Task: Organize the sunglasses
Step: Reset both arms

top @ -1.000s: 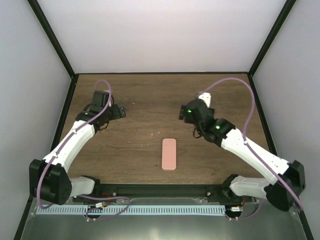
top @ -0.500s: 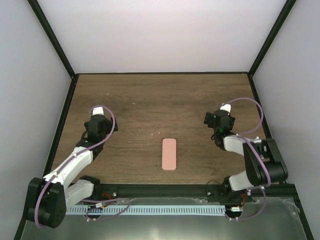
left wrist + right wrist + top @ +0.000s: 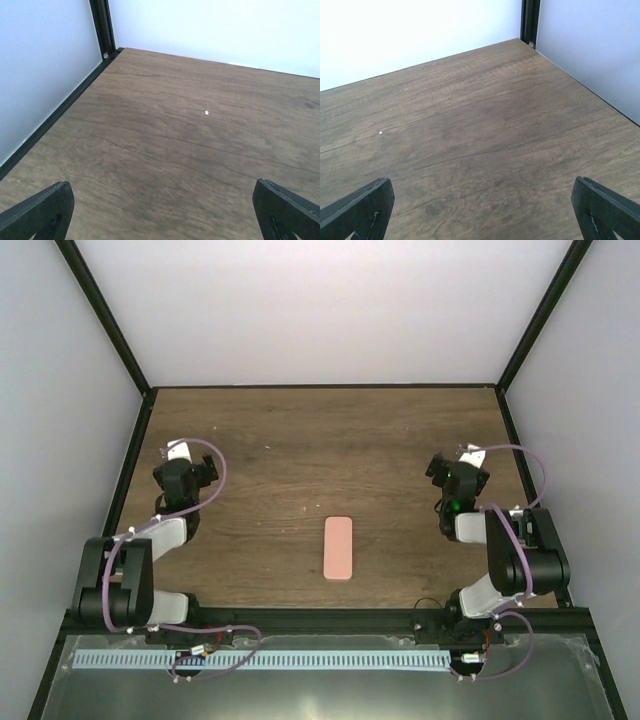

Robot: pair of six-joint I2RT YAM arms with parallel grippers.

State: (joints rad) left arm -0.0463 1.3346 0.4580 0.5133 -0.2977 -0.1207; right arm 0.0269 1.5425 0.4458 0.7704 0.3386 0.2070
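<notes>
The left pincer (image 3: 161, 200) is spread wide, its 2 black fingers (image 3: 40, 210) sitting at the lower corners of the left wrist view. Only bare wood lies between them, and they grip and touch nothing. The right pincer (image 3: 482, 195) is spread just as wide, its 2 fingers (image 3: 605, 205) framing bare boards in the same way, with nothing held.

From above, both arms are folded back, 1 near each side edge of the brown wooden surface (image 3: 300, 440). A salmon-pink case (image 3: 339, 548) lies shut between them near the front edge, well apart from either pincer. A tiny white speck (image 3: 207, 113) lies on the wood ahead of the left pincer. The sunglasses show in none of the 3 views, so I cannot tell where they are.
</notes>
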